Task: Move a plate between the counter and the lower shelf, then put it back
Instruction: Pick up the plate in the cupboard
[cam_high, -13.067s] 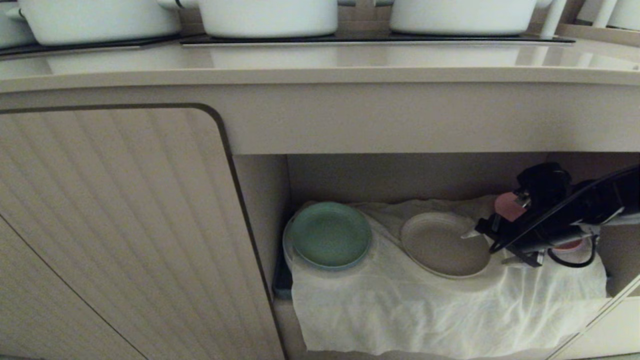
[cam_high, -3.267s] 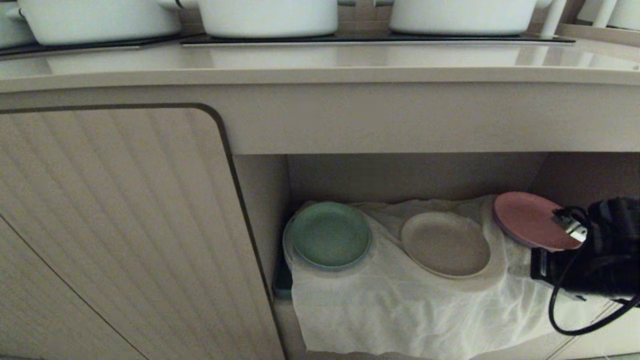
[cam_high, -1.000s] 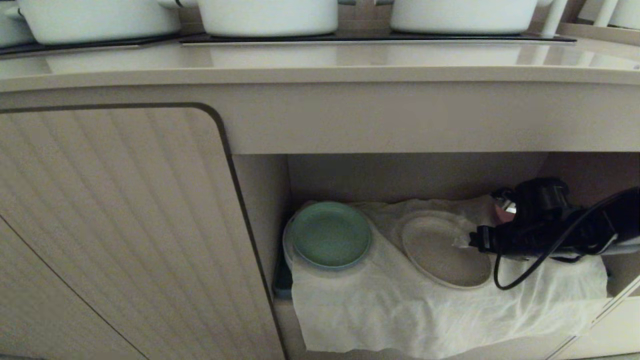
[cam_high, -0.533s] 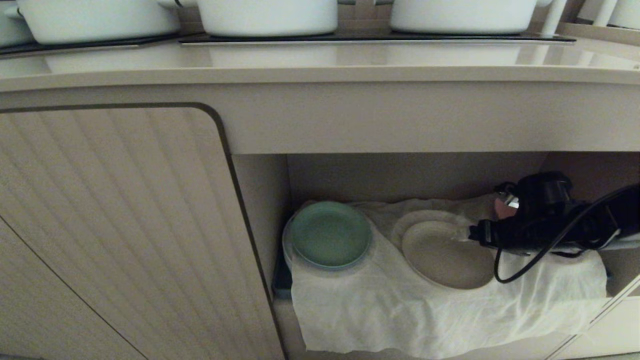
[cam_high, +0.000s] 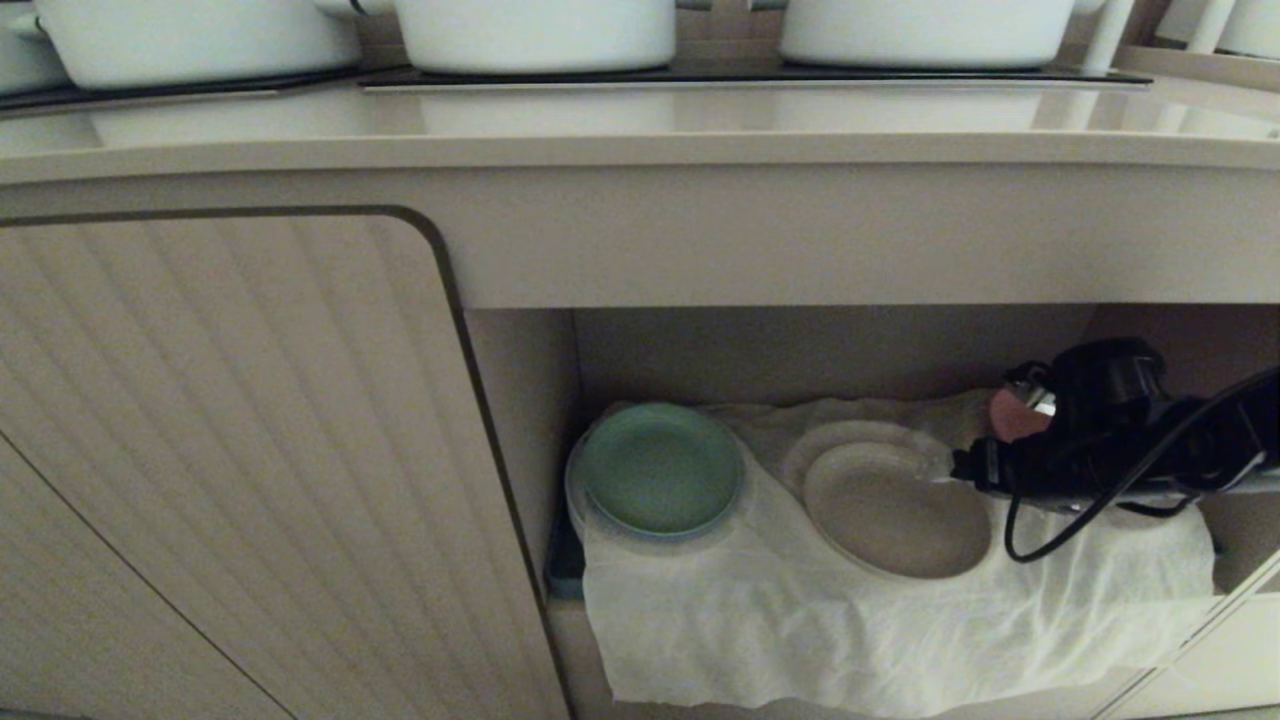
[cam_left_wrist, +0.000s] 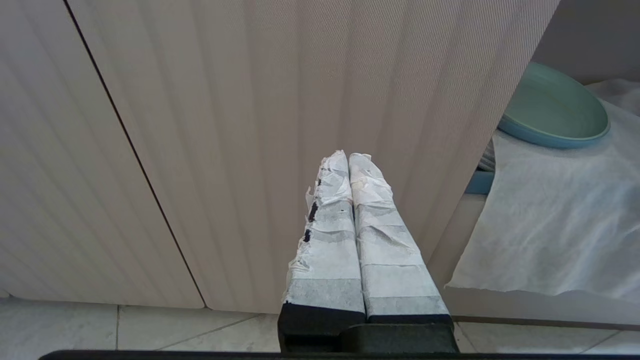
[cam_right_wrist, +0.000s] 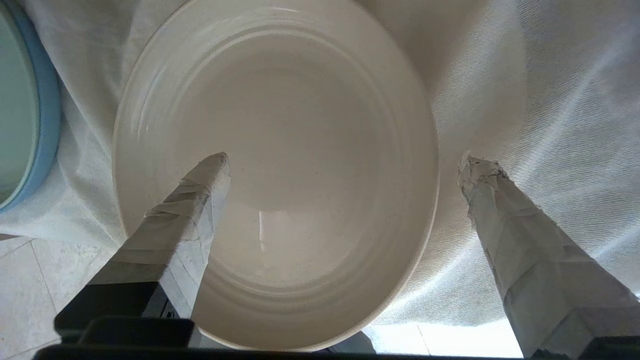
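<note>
The surface (cam_high: 640, 125) runs across the top of the head view, carrying three white pots (cam_high: 535, 30) on black hob panels. Below it, a ribbed cabinet door (cam_high: 220, 450) is seen on the left and the lower shelf (cam_high: 830, 350) opens on the right, draped with a wrinkled white cloth (cam_high: 820, 630). On the cloth a green plate (cam_high: 660, 468) lies at the left, and the plate (cam_high: 895, 510) lies tilted in the middle, its back edge on the mound behind it. A pink plate (cam_high: 1012, 418) is mostly hidden behind the right arm. The right gripper (cam_right_wrist: 345, 165) is held at the plate's right edge with its fingers (cam_right_wrist: 200, 200) spread wide: one finger is seen over the plate's well, the other outside the rim over the cloth, nothing being gripped. The left gripper (cam_left_wrist: 349, 157) is parked before the cabinet door, its fingers pressed together and empty.
</note>
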